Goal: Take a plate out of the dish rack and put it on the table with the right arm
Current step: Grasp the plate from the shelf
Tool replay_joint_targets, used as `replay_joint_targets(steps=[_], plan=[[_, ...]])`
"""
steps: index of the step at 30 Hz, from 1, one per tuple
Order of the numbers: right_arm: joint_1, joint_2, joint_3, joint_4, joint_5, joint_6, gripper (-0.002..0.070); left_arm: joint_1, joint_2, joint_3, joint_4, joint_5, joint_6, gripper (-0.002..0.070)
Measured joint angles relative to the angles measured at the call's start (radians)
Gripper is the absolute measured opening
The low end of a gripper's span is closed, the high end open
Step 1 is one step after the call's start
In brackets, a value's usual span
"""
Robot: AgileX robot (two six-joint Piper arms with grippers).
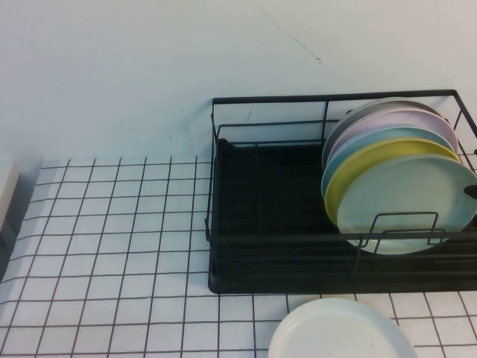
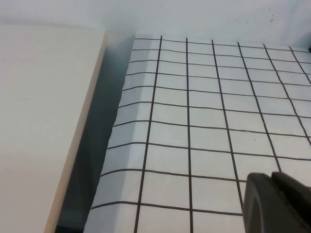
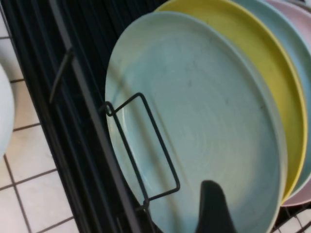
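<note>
The pale mint-green plate (image 1: 406, 205) stands on edge at the front of a row of plates in the black wire dish rack (image 1: 261, 280). Behind it stand a yellow plate (image 1: 373, 160), a teal-blue plate (image 1: 356, 149), a pink one and a grey one. My right gripper (image 1: 471, 191) shows only as a black tip at the mint plate's right rim. In the right wrist view one black finger (image 3: 212, 206) lies in front of the plate's face (image 3: 194, 107), well in from the rim; the other finger is hidden. The plate rests in the rack. My left gripper (image 2: 274, 183) is shut and empty above the grid table (image 2: 194, 121).
A white plate (image 1: 339, 332) lies flat on the table (image 1: 112, 246) just in front of the rack. A wire loop (image 3: 141, 145) of the rack crosses the mint plate's face. A pale board (image 2: 43, 121) lies beyond the table's left edge.
</note>
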Motion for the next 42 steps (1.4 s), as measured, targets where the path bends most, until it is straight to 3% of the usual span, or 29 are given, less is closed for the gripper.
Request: replay_joint_targets(steps=[15, 25, 34, 38, 42], plan=[[0.0, 0.205, -0.076, 0.127, -0.006, -0.106, 0.0399, 0.0, 0.0, 0.0, 0.0, 0.0, 0.0, -0.0003], [0.0, 0.24, -0.081, 0.152, -0.045, -0.146, 0.0249, 0.0, 0.0, 0.0, 0.0, 0.0, 0.0, -0.0003], [0.0, 0.278, -0.081, 0.163, -0.069, -0.164, 0.0213, 0.0, 0.0, 0.0, 0.0, 0.0, 0.0, -0.0003], [0.0, 0.278, -0.081, 0.173, -0.088, -0.158, 0.0101, 0.0, 0.0, 0.0, 0.0, 0.0, 0.0, -0.0003], [0.0, 0.265, -0.081, 0.171, -0.088, -0.152, 0.0089, 0.0, 0.0, 0.0, 0.0, 0.0, 0.0, -0.0003]])
